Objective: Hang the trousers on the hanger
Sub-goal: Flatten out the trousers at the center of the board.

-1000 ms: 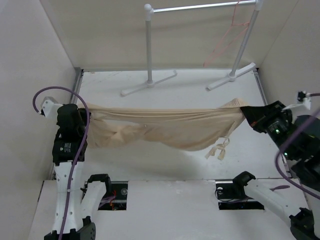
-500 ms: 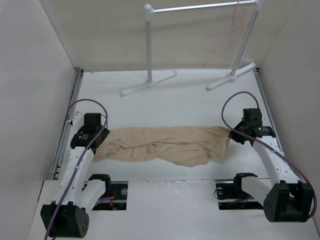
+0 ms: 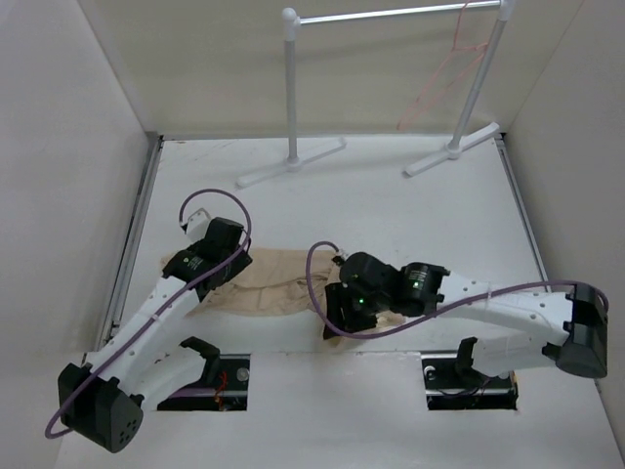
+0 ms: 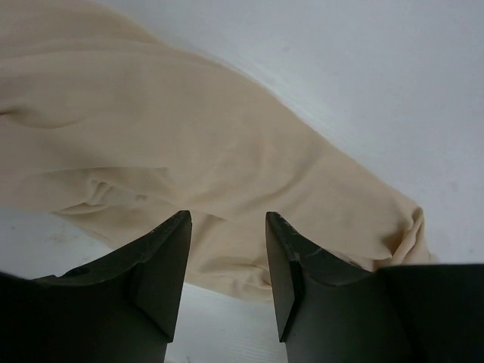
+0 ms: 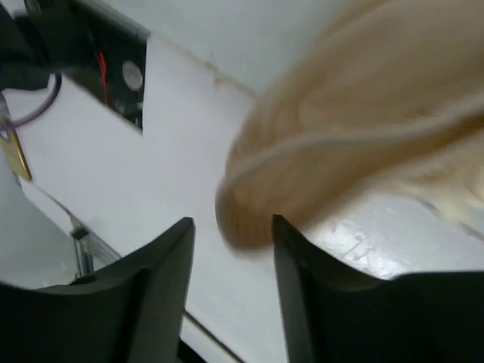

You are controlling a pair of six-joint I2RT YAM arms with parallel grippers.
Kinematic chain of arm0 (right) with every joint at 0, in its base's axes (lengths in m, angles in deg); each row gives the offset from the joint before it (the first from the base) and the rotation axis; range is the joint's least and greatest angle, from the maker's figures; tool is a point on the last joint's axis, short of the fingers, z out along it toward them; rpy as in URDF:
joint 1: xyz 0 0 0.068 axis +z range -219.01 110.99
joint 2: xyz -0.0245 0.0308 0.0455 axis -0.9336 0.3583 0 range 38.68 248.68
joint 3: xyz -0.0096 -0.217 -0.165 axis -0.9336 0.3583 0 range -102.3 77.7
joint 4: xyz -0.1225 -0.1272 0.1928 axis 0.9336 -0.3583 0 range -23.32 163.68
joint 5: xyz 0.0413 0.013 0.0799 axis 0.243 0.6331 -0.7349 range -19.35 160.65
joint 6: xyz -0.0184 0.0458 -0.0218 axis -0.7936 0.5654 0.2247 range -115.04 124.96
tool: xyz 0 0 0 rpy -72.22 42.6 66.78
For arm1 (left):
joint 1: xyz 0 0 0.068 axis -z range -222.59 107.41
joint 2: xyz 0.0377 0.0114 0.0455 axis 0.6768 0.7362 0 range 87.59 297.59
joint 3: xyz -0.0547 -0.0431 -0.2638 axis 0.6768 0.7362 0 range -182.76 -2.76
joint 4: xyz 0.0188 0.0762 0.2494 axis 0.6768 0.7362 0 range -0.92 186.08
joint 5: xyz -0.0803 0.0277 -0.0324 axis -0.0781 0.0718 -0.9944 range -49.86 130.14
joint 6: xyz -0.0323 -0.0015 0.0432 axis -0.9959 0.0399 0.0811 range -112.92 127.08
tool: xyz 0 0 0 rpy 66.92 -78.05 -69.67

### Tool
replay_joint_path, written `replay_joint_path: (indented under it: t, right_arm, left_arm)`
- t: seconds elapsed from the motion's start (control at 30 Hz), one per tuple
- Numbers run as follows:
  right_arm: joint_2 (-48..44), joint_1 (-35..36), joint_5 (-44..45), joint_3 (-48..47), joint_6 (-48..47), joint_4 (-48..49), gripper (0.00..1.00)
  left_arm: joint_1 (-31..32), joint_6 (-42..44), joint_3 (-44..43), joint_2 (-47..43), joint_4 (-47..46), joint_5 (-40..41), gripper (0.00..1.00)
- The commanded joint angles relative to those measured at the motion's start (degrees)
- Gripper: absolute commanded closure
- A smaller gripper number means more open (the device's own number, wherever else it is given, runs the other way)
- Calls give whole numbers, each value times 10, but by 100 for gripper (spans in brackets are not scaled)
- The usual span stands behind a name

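The trousers point(image 3: 278, 285) are lying bunched on the counter point(image 3: 391, 195) near its front edge, while the hanger point(image 3: 444, 83) is dangling from the rack point(image 3: 290, 98) at the back. The left hand point(image 4: 227, 223) and the right hand point(image 5: 231, 227) are hovering over the fabric, fingers parted, gripping nothing.

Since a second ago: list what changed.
The trousers, stretched in the air between both grippers, came down onto the table and were let go; they lie bunched. The left gripper and right gripper opened and swung inward over the cloth. The hanger still hangs on the rack.
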Motion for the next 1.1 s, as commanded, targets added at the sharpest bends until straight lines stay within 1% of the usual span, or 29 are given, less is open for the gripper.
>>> replay_joint_path:
  t: [0.0,0.03,0.1,0.13,0.17,0.2,0.23,0.27,0.3,0.33,0.37,0.4,0.43,0.47,0.53,0.57,0.6,0.63,0.7,0.77,0.9,1.03,1.07]
  right_arm:
    - [0,7,-14,-43,-18,-32,37]
    - [-19,-12,-3,-44,-25,-38,35]
    - [-50,-63,10,-37,-40,-49,36]
    - [-61,-104,15,-28,-53,-54,45]
    - [-64,-157,17,-17,-69,-51,66]
    - [-63,-164,17,-14,-72,-49,70]
    - [-42,-192,21,-9,-81,-40,90]
    - [-24,-196,29,-11,-88,-33,93]
    - [-10,-190,37,-13,-95,-26,93]
    - [12,-183,64,-16,-102,-16,92]
    - [33,-178,95,-23,-108,-12,86]
    - [55,-174,121,-32,-112,-9,75]
    - [72,-173,133,-38,-115,-6,69]
    - [102,-169,133,-56,-117,-9,66]
    - [129,-151,129,-68,-121,-3,59]
    - [143,-143,136,-70,-121,-2,51]
    - [152,-140,147,-71,-120,-2,45]
    - [158,-139,158,-73,-119,-4,43]
    - [163,-139,212,-78,-110,-12,36]
    - [170,-143,230,-80,-105,-21,31]
    - [205,-163,250,-91,-101,-26,30]
    - [240,-189,253,-103,-91,-25,35]
    - [245,-204,260,-101,-81,-21,38]
  left_arm:
    - [-39,-16,39,-35,14,-13,59]
    - [-42,-15,41,-35,13,-18,59]
    - [-38,-15,46,-31,8,-34,60]
    - [-28,-17,48,-25,3,-38,60]
    - [-3,-22,48,-12,-10,-40,60]
    - [12,-24,46,-4,-16,-40,60]
    - [39,-29,40,11,-27,-37,61]
    - [60,-33,33,25,-35,-35,61]
    - [71,-34,29,33,-41,-34,61]
    - [90,-35,21,51,-54,-32,61]
    - [104,-35,17,66,-64,-33,61]
    - [120,-36,7,89,-83,-37,61]
    - [128,-36,3,101,-92,-38,61]
    - [139,-34,-3,122,-107,-41,61]
    - [139,-31,-1,149,-126,-42,61]
    - [134,-30,4,163,-138,-46,61]
    - [130,-28,6,173,-149,-50,61]
    - [128,-24,8,179,-155,-51,61]
    - [121,-12,10,200,-170,-47,60]
    - [114,-3,10,213,-181,-48,59]
    - [93,13,12,238,-194,-51,59]
    - [71,21,17,252,-205,-49,59]
    - [63,21,19,253,-205,-50,60]
